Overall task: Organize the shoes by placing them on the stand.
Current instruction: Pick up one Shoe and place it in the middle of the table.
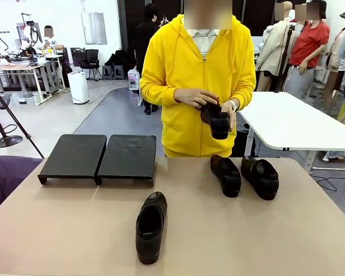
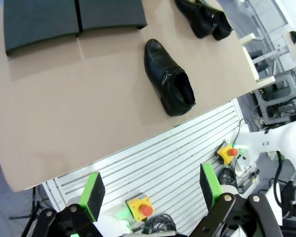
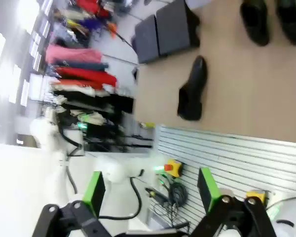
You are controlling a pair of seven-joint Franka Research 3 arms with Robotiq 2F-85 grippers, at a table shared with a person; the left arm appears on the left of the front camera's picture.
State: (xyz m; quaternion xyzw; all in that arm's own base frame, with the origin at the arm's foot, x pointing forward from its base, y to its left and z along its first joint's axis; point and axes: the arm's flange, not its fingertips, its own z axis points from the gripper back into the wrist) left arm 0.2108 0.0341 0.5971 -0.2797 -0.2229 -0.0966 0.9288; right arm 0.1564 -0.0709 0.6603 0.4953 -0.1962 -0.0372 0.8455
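L tool (image 2: 150, 190) wide open, empty; R tool (image 3: 151, 189) same, touching nthg.

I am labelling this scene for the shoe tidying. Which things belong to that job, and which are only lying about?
Job: stand, near shoe, two shoes side by side, shoe in the person's hands.
Lying about: white table behind, black office chair.

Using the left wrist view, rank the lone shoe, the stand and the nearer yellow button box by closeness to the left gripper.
1. Yellow button box, right by the left gripper, below the table edge.
2. Lone shoe, mid-table.
3. Stand, at the far side.
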